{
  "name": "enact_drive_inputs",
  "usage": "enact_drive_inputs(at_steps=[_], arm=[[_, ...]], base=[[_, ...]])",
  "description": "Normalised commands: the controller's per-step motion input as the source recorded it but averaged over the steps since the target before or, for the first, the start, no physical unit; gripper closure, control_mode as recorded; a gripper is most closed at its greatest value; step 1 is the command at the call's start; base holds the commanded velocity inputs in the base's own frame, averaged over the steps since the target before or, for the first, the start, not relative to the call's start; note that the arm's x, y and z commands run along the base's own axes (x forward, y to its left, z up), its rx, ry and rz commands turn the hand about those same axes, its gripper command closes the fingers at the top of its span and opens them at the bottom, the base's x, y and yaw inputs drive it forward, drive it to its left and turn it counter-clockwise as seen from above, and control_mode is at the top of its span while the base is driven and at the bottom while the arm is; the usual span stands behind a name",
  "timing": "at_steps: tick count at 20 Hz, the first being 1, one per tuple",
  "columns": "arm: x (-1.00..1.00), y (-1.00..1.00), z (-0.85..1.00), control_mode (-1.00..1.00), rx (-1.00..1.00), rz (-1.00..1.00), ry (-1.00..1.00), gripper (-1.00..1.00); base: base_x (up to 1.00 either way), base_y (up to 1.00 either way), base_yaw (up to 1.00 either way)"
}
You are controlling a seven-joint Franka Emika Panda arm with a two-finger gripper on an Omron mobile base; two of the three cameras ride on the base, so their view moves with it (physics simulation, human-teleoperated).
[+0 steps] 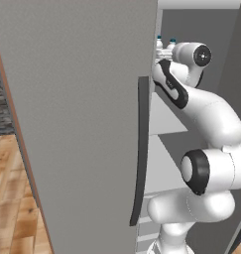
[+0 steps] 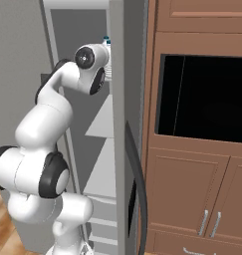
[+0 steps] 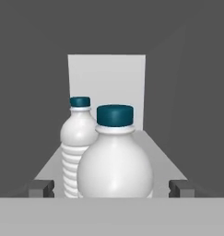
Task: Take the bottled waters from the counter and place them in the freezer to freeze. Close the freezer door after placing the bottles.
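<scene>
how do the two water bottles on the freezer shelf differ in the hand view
The near bottle stands between the open fingertips and hides its ribs below the frame; the far bottle stands behind it to the left, its ribbed side showing. The near bottle partly covers the far bottle. Both are upright, white, with dark teal caps, on the same pale shelf.

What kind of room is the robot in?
Most likely a kitchen. A tall grey freezer stands open with two water bottles on its shelf, next to brown wooden cabinets with a black oven recess.
</scene>
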Motion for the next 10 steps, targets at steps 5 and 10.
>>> enact_drive_inputs(at_steps=[5, 10], arm=[[-0.18, 0.0, 0.07, -1.0, 0.0, 0.0, -0.03, -1.0], [-0.45, 0.0, 0.15, -1.0, 0.0, 0.0, -0.05, -1.0]], base=[[0.0, 0.0, 0.0], [0.0, 0.0, 0.0]])
